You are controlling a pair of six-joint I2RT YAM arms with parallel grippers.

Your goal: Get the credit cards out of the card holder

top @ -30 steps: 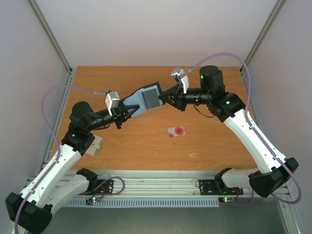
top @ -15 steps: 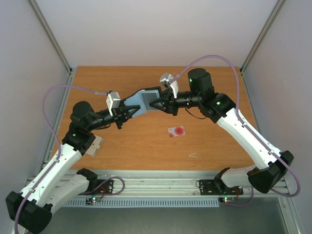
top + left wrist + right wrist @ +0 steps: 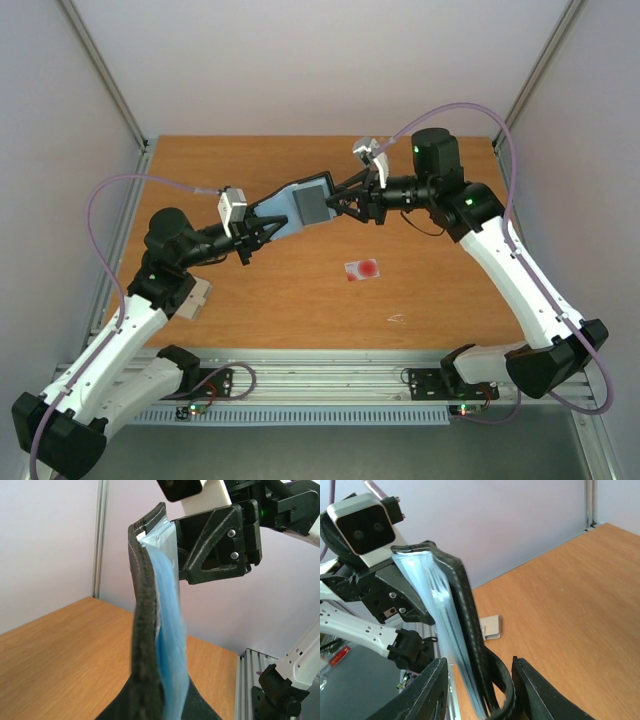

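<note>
Evidently the left fingers (image 3: 260, 232) are clamped tight on the lower end of the card holder (image 3: 290, 212). That grip holds it lifted clear of the table (image 3: 300, 320), spread open with its pale blue inside turned sideways, so the other arm can reach the pockets. The right fingers (image 3: 343, 203) stand partly apart and straddle the holder's far edge. The right wrist view shows the black rim running between them with a gap on at least one side, so I judge they grip nothing.

A grey panel (image 3: 311, 203), probably a card, shows on the blue lining just beside those fingers. Below, well apart from the holder, the whitish card with the red spot (image 3: 362, 269) lies flat on the table, already out. A pale block (image 3: 196, 298) sits near the left arm.
</note>
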